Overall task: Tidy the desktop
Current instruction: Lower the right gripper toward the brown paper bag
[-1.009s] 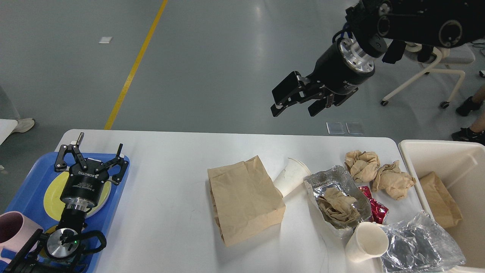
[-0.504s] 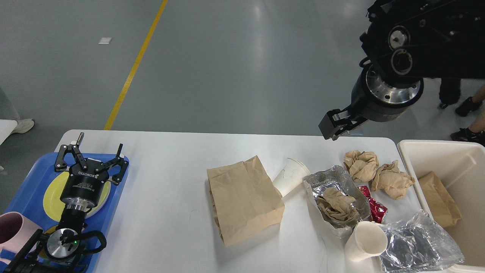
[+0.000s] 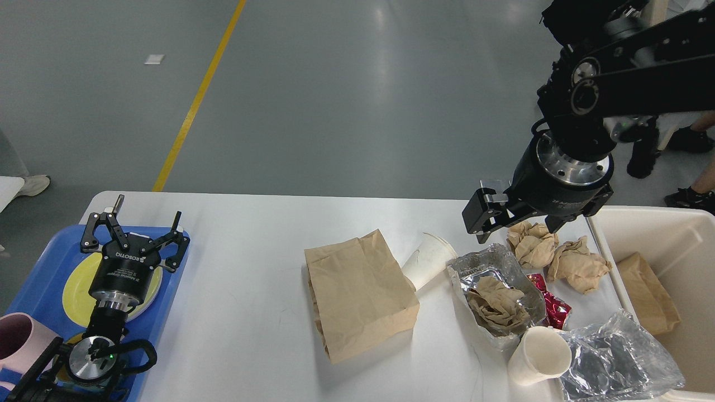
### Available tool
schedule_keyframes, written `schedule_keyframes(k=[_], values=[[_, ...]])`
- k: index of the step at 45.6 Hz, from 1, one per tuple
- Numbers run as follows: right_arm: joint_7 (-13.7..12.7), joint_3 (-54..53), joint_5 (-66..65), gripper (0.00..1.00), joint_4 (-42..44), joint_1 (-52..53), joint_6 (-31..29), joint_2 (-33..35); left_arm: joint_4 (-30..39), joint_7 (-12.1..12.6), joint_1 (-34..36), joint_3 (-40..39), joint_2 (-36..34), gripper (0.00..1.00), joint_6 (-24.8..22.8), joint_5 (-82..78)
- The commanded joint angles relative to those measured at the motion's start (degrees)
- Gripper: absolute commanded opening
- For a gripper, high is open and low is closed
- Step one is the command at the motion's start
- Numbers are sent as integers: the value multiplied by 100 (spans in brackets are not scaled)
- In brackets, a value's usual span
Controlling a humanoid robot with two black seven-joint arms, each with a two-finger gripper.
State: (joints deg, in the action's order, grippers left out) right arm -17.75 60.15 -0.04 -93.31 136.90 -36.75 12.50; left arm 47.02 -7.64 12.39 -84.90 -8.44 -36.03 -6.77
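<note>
The white desktop (image 3: 240, 312) holds a brown paper bag (image 3: 360, 293), a paper cup lying on its side (image 3: 427, 259), a foil tray (image 3: 522, 279) with a crumpled paper in it, two crumpled paper balls (image 3: 533, 245) (image 3: 578, 265), a red wrapper (image 3: 553, 307), an upright paper cup (image 3: 542, 354) and a clear plastic bag (image 3: 614, 357). My right gripper (image 3: 516, 226) is open and points down high above the left paper ball, one finger on each side. My left gripper (image 3: 137, 226) is open and empty over the tray at the left.
A blue tray (image 3: 39, 268) at the left edge holds a yellow plate (image 3: 75, 285) and a pink mug (image 3: 17, 335). A cream bin (image 3: 670, 234) at the right edge holds a brown paper bag (image 3: 648, 298). People's feet are on the floor at the far right.
My right gripper has swung from high over the floor to the right and down, and now points down over the left paper ball. The left arm has not moved.
</note>
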Motion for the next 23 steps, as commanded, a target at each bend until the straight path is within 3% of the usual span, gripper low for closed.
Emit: schedule_keyframes(k=[1, 4, 14, 18, 23], values=[[0, 59, 100, 100, 41, -278, 501, -318, 0, 0, 0, 0, 0, 97, 0, 0], [0, 94, 127, 100, 58, -322, 766, -440, 0, 0, 0, 0, 0, 97, -9, 0], [0, -11, 487, 100, 181, -673, 854, -661, 0, 0, 0, 0, 0, 97, -9, 0], [0, -301, 645, 100, 584, -1427, 1003, -652, 0, 0, 0, 0, 0, 97, -9, 9], [-27, -1047, 541, 100, 1305, -2658, 1626, -687, 0, 0, 0, 0, 0, 97, -9, 0]])
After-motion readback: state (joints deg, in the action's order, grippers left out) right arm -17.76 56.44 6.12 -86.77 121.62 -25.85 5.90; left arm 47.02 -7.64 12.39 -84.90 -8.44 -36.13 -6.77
